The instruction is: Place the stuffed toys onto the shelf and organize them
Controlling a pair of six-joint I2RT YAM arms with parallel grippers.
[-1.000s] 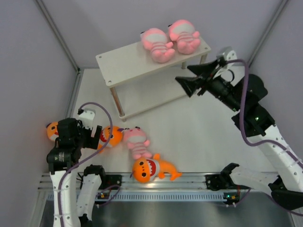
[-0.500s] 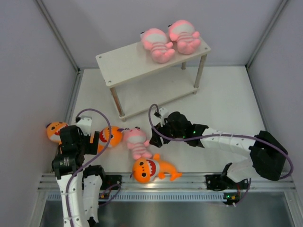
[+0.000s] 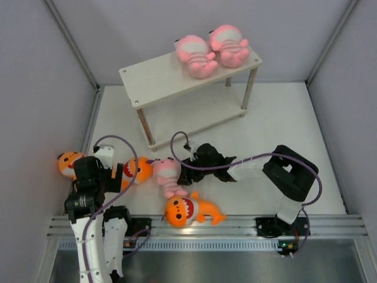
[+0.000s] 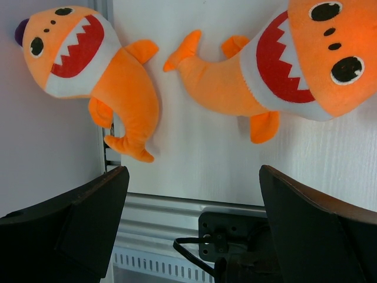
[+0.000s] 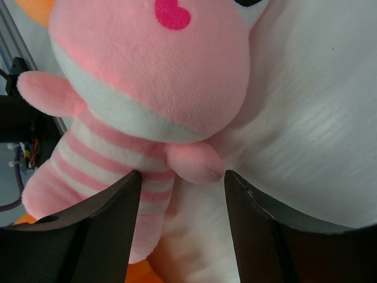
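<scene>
The pale wood shelf [image 3: 162,79] stands at the back, with two pink toys [image 3: 196,54] [image 3: 230,44] on the right end of its top tier. A third pink toy [image 3: 168,175] lies on the floor, close up in the right wrist view [image 5: 147,88]. My right gripper [image 3: 186,171] [image 5: 181,188] is open, its jaws on either side of this toy's arm and striped belly. My left gripper [image 3: 118,175] [image 4: 191,200] is open and empty above two orange sharks [image 4: 97,65] [image 4: 283,65]. A third shark [image 3: 188,210] lies near the front rail.
The two sharks by my left gripper lie at the left wall [image 3: 69,163] and beside the floor pink toy [image 3: 140,170]. Grey walls close in left and right. A metal rail [image 3: 235,224] runs along the near edge. The shelf's lower tier [image 3: 200,115] is bare.
My right arm swung down from beside the shelf to the floor and brought its open jaws around the pink toy. My left arm dropped slightly and stayed over the sharks.
</scene>
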